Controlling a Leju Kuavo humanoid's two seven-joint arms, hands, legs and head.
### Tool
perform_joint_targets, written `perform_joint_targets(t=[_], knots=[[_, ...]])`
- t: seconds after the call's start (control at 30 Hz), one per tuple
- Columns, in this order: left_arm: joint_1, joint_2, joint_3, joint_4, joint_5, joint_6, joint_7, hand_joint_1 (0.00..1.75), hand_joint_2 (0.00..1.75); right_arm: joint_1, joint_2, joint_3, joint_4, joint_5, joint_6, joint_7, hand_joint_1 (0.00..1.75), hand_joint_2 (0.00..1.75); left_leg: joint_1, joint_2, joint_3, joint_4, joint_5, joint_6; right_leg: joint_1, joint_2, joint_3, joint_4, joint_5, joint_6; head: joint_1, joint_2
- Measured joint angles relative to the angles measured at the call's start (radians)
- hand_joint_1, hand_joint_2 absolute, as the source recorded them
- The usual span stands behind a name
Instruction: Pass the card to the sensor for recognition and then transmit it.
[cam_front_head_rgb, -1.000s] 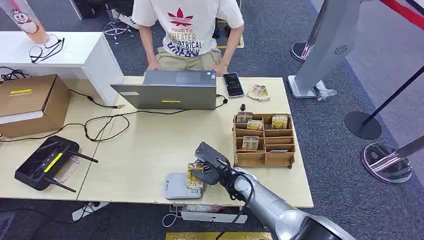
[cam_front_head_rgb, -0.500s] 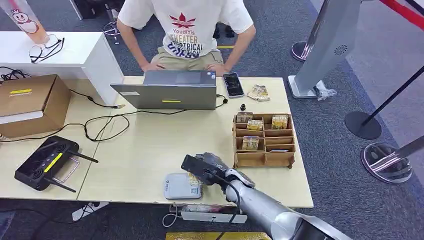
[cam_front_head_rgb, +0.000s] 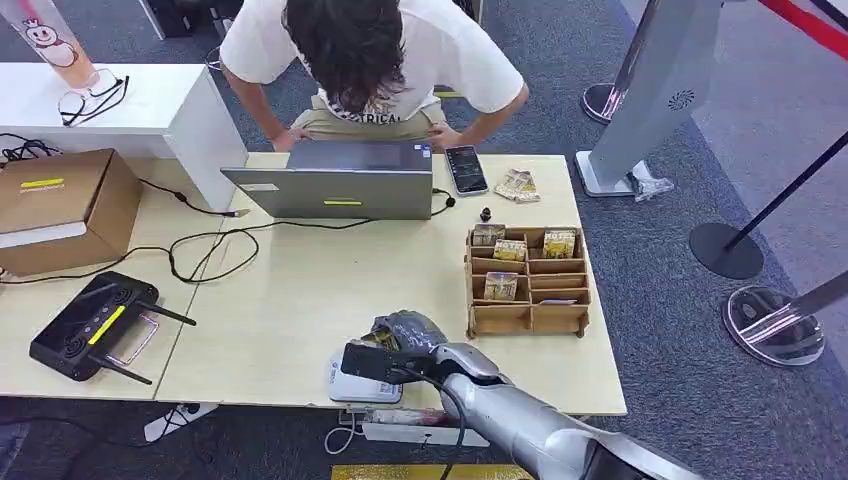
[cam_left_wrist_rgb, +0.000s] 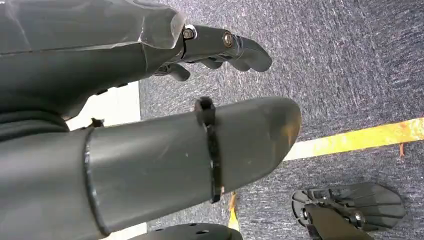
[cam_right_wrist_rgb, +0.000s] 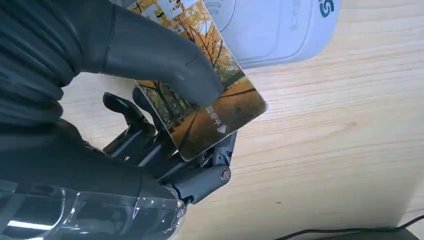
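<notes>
Near table's front edge, right robot hand (cam_front_head_rgb: 400, 345) pinching card (cam_right_wrist_rgb: 210, 107) over sensor (cam_right_wrist_rgb: 280, 30)

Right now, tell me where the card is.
The card is pinched in the right hand just over the grey sensor, at the table's near edge.

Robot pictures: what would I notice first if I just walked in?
First, the silver arm reaching over the near table edge, its right hand holding an autumn-tree card over the pale card sensor. Next, the person bending over the grey laptop at the table's far side. Then the wooden organizer with more cards, right of the hand.
</notes>
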Motion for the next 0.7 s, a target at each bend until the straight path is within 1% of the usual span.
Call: perform_joint_targets(t=[0.7], knots=[[0.003,-0.002,0.000,0.000,0.011,0.014,-0.011,0.00,0.00,-0.004,0.000,0.001,-0.003,0.032,0.003,0.023,1.75,1.75,0.000,0.000,0.000,0.000,0.000,0.000,0.000,0.000,0.000,0.000,0.000,0.000,0.000,0.000]])
